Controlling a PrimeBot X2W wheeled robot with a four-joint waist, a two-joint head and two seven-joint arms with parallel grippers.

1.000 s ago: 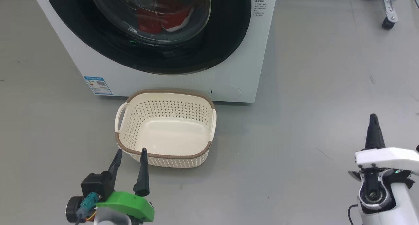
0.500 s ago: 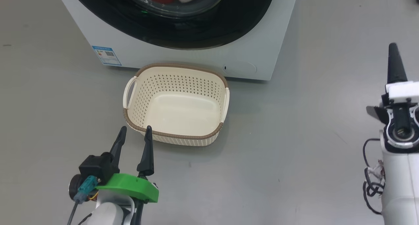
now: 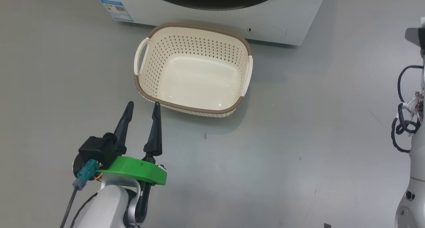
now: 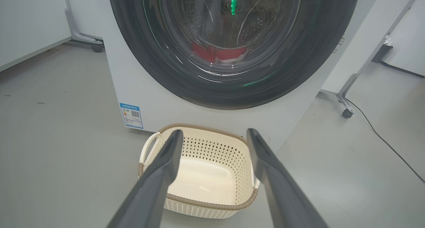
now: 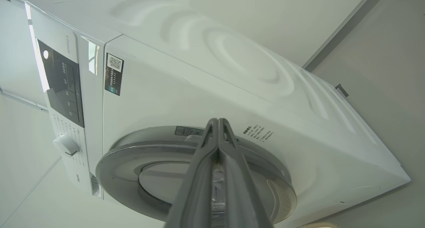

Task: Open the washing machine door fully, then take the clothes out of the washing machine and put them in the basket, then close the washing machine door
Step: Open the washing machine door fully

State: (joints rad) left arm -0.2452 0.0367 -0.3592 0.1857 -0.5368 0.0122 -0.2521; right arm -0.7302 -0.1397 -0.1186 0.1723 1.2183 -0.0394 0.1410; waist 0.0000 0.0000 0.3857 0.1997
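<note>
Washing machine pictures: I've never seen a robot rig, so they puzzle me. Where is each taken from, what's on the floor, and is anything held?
This is a wheeled robot with two arms, each ending in a two-fingered end effector. The head view looks down from its head: the left end effector stands open and empty near an empty cream basket on the grey floor, just before the washing machine. The left wrist view looks along those fingers at the shut washing machine door, with red clothes behind its glass. The right wrist view looks along the right end effector, fingers pressed together on nothing, toward the machine's front. Nothing is held.
</note>
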